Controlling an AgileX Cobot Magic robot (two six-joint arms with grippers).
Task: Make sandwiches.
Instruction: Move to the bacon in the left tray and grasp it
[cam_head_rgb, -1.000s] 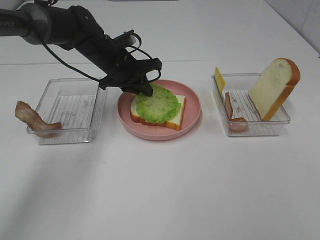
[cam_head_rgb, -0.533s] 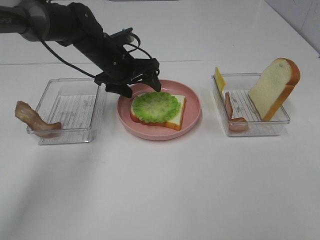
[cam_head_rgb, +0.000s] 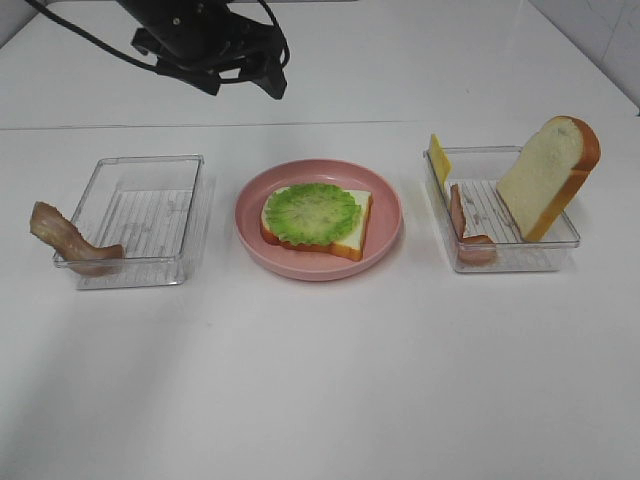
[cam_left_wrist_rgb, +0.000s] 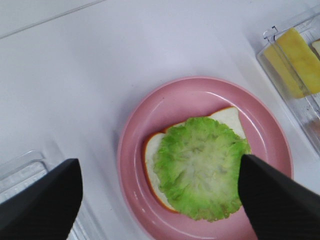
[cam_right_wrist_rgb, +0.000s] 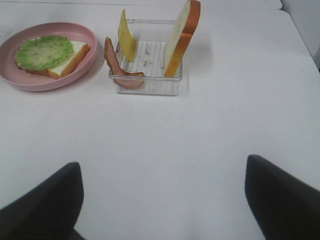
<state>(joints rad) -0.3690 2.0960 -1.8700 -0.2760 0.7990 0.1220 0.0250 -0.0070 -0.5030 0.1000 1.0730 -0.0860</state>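
ok the left claw (cam_head_rgb: 243, 80) is spread wide, hanging above the lettuce-topped bread (cam_head_rgb: 315, 215) on the pink plate (cam_head_rgb: 388, 215); right claw (cam_right_wrist_rgb: 162, 200) spread too, over open table (cam_right_wrist_rgb: 165, 130).

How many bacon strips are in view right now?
2. One bacon strip hangs over the outer wall of the left tray; the other strip leans inside the right tray, beside the cheese. None looks hidden.
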